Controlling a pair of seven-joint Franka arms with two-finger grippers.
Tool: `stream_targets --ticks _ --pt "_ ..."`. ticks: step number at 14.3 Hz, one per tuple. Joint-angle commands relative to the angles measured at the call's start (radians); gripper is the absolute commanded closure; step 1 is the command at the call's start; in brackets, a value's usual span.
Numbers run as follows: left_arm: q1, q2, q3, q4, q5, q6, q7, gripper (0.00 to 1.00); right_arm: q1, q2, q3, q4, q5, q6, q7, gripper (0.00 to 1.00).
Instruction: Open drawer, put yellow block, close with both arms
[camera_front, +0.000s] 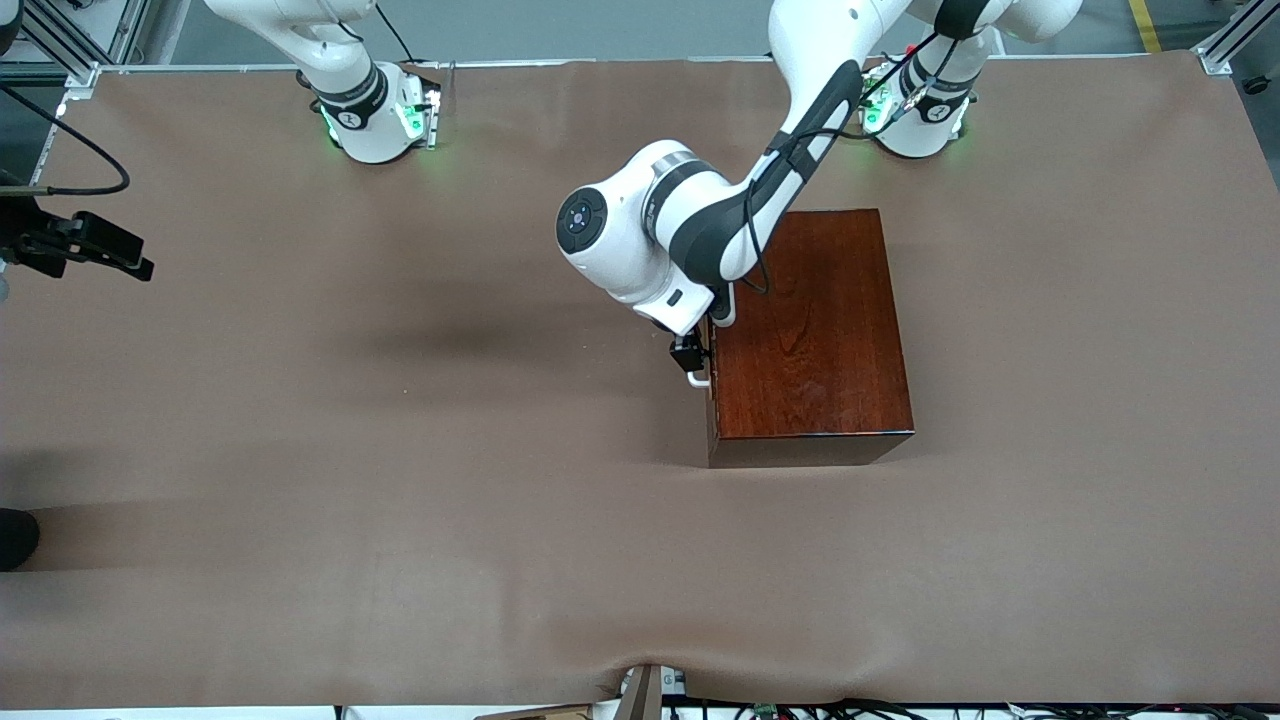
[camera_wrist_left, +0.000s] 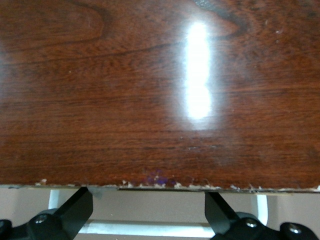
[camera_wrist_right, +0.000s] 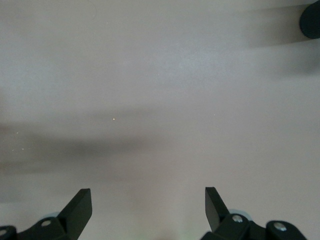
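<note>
The glossy dark wooden box (camera_front: 812, 330) stands mid-table with the drawer shut; only its white bar handle (camera_front: 697, 379) shows, on the side facing the right arm's end. My left gripper (camera_front: 690, 357) hangs at that handle, just off the box's top edge. In the left wrist view the left gripper (camera_wrist_left: 149, 196) is open and holds nothing, with the handle (camera_wrist_left: 150, 229) running across below its fingertips and the box top (camera_wrist_left: 150, 90) filling the view. My right gripper (camera_wrist_right: 148, 192) is open over bare table cloth, at the left edge of the front view. The yellow block is out of view.
Brown cloth (camera_front: 400, 500) covers the whole table. The black right gripper (camera_front: 85, 245) juts in at the right arm's end. The left arm's white elbow (camera_front: 640, 240) hangs over the table beside the box. A dark round object (camera_wrist_right: 311, 20) sits at the edge of the right wrist view.
</note>
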Motion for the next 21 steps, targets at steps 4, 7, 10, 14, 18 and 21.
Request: stream_targets --ticks 4,7,10,14,18,21 --pt "-0.022 -0.020 0.011 -0.015 0.037 -0.076 -0.023 0.00 0.011 -0.019 -0.009 -0.011 -0.003 -0.006 0.010 0.00" --pt "-0.042 -0.024 0.005 0.014 0.031 -0.072 -0.021 0.00 0.010 -0.023 -0.009 -0.011 -0.003 -0.006 0.010 0.00" --pt "-0.058 -0.052 0.005 0.091 0.034 -0.056 -0.010 0.00 0.010 -0.023 -0.009 -0.011 -0.003 -0.006 0.010 0.00" --pt "0.009 -0.162 0.028 0.086 0.033 -0.036 0.097 0.00 0.010 -0.023 -0.009 -0.011 -0.003 -0.004 0.010 0.00" --pt "0.201 -0.220 0.028 0.080 0.010 -0.008 0.253 0.00 0.010 -0.023 -0.009 -0.011 -0.003 -0.004 0.012 0.00" --pt "0.387 -0.259 0.027 0.074 -0.071 0.033 0.461 0.00 0.010 -0.023 -0.009 -0.011 -0.003 -0.003 0.012 0.00"
